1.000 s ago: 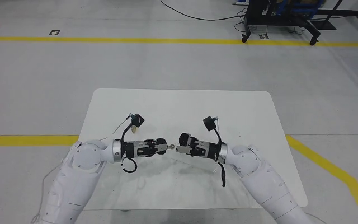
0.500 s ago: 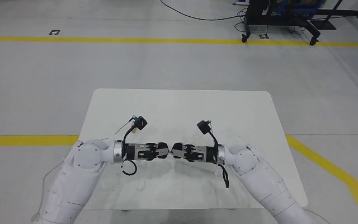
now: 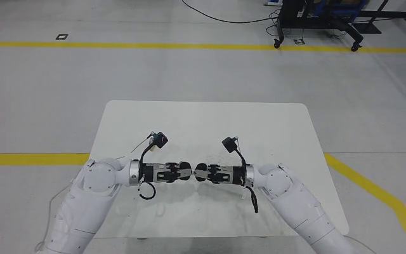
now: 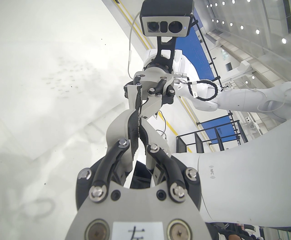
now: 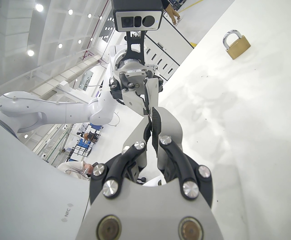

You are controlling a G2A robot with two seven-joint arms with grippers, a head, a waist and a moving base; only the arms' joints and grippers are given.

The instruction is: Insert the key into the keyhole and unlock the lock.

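Padlock (image 5: 237, 47): shackle closed, lying on worktop (image 5: 238, 118), well apart from both arms. Left gripper (image 4: 137, 118), right gripper (image 5: 151, 118): jaws closed, tip to tip. Insertion, unlocking judged outstanding.

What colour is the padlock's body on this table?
The padlock has a brass-gold body; it shows best in the right wrist view.

Industrial hall with yellow floor lines (image 3: 190, 46), ceiling lights (image 5: 39, 7).

Padlock (image 5: 238, 48) of brushed brass-like metal, glossy steel shackle (image 5: 224, 41), matt white scuffed table (image 3: 279, 127)
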